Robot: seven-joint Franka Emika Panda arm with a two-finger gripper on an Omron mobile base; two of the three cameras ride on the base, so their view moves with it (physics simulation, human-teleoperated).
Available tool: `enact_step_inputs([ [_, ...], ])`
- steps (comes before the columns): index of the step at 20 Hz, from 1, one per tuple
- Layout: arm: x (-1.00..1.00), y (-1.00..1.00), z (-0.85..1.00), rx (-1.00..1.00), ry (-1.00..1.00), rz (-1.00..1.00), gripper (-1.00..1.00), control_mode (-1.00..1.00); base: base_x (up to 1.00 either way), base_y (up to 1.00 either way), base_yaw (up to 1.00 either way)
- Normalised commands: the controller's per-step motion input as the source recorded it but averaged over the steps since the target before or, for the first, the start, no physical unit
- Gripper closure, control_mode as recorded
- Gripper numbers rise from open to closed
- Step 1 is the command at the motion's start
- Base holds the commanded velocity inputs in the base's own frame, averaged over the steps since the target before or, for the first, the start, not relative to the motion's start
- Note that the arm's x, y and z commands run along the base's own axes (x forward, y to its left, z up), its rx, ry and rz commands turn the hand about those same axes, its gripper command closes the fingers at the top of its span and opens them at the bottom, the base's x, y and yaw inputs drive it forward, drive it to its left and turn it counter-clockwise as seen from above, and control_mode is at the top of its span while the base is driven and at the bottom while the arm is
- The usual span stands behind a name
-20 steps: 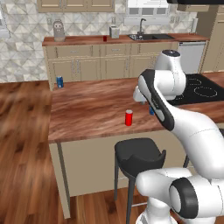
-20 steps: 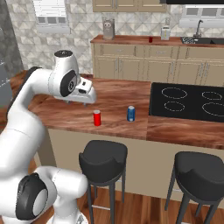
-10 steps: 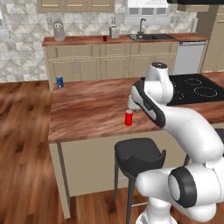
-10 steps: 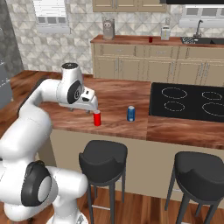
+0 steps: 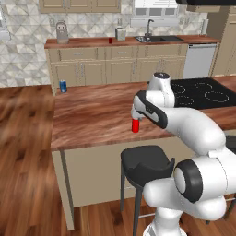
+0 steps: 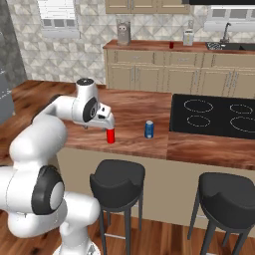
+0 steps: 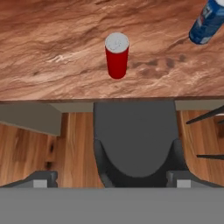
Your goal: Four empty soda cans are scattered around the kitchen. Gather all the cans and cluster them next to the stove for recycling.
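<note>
A red soda can [image 5: 135, 125] [image 6: 110, 135] stands upright near the front edge of the island counter. My gripper [image 5: 135, 115] [image 6: 108, 123] hovers well above and short of it and stands open. In the hand view the red can [image 7: 117, 55] sits ahead of my gripper [image 7: 111, 179], whose wide-apart fingertips [image 7: 41, 178] hold nothing. A blue soda can [image 6: 149, 129] [image 7: 207, 17] stands to the right of the red one, closer to the stove [image 6: 214, 112] [image 5: 198, 92]. Another blue can [image 5: 62, 86] stands at the island's far left corner. Another red can [image 5: 110, 40] [image 6: 171, 45] is on the back counter.
Two black stools [image 6: 117, 177] [image 6: 228, 195] stand in front of the island, one [image 7: 135, 140] directly below the red can's counter edge. A sink [image 5: 156, 38] and a grey jar [image 5: 61, 32] sit on the back counter. My own arm crosses the island.
The hand has swung down and toward the island's front edge, ending well above and short of the red can. Its jaws have stayed wide open. The cans have not moved.
</note>
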Motion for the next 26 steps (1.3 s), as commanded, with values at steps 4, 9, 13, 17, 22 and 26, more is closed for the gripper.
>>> enact_step_inputs([
  [4, 0.33, 0.00, -0.23, 0.00, 0.00, 0.00, -1.00, -1.00, 0.00, 0.00, 0.00],
  [9, 0.30, 0.00, -0.14, 0.00, 0.00, 0.00, -1.00, -1.00, 0.00, 0.00, 0.00],
  [13, 0.30, 0.00, -0.11, 0.00, 0.00, 0.00, -1.00, -1.00, 0.00, 0.00, 0.00],
  [17, 0.24, 0.00, -0.08, 0.00, 0.00, 0.00, -1.00, -1.00, 0.00, 0.00, 0.00],
  [22, 0.25, 0.00, -0.20, 0.00, 0.00, 0.00, -1.00, -1.00, 0.00, 0.00, 0.00],
  [26, 0.29, 0.00, -0.18, 0.00, 0.00, 0.00, -1.00, -1.00, 0.00, 0.00, 0.00],
])
